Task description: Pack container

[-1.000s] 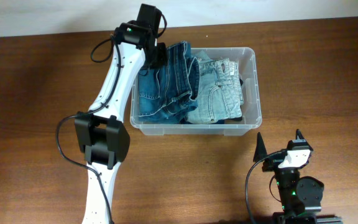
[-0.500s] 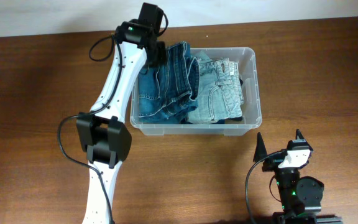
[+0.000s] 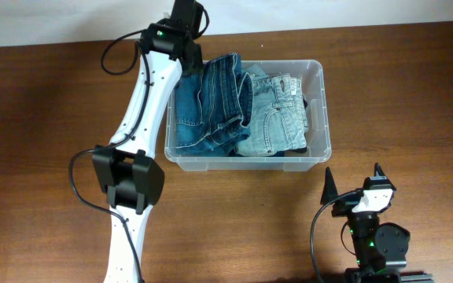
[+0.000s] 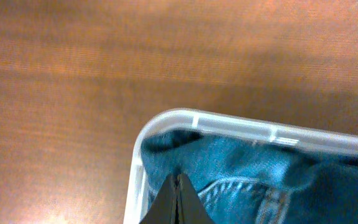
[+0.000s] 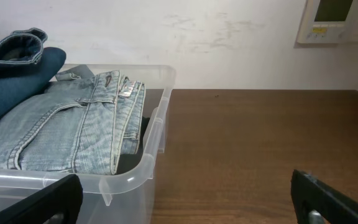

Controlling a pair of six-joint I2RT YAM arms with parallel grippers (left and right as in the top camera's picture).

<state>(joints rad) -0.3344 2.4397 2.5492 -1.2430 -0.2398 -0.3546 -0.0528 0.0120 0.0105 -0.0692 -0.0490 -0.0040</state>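
Moved: the left gripper [image 4: 179, 186] had drawn back from the dark blue jeans [image 3: 207, 102] toward the far-left corner of the container [image 3: 322, 110]; the right gripper [image 3: 353, 179] had not shifted.
Left gripper: its 2 fingers were pressed together with nothing between them, tips above the corner's rim and the denim just inside it.
Right gripper: fingers spread wide and empty.
Container: its corner lay directly under the left gripper's tips; the bin sat ahead and to the left of the right gripper, apart from it.
Contents: 2 pairs of jeans, the dark blue on the left gripper's side and the light blue jeans [image 3: 274, 114] nearer the right gripper.
Hidden: the container's base lay under denim; the left wrist view was blurred, and the bin ran off its right and bottom edges; from overhead the left fingertips blended into the dark wrist.
Open room: bare table [image 3: 46, 110] lay beyond the corner rim past the left gripper; a strip of bare wood separated the right gripper from the container's near wall.
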